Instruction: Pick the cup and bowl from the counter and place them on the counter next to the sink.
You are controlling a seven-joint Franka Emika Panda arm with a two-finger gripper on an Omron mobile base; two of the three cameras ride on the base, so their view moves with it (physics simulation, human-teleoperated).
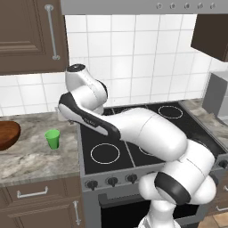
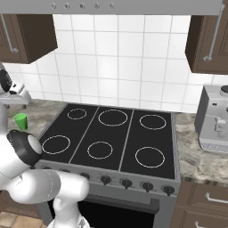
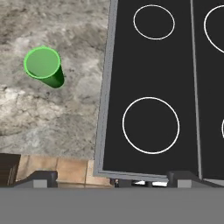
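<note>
The small green cup (image 1: 52, 138) stands upright on the marbled counter (image 1: 31, 156), left of the stove; it also shows as the cup (image 2: 20, 120) and the cup (image 3: 43, 65). The dark reddish-brown bowl (image 1: 6, 135) sits at the far left, cut off by the frame edge. In the hand view my gripper (image 3: 113, 178) is open, its fingertips (image 3: 41, 177) wide apart with nothing between them. It hovers above the seam between counter and stove, and the cup lies up and to the left of it. The sink is out of view.
A black stovetop (image 1: 147, 133) with ringed burners and a row of knobs (image 2: 127, 182) lies right of the counter. A grey coffee machine (image 2: 213, 120) stands on the counter beyond the stove. Dark wall cabinets (image 1: 26, 35) hang above.
</note>
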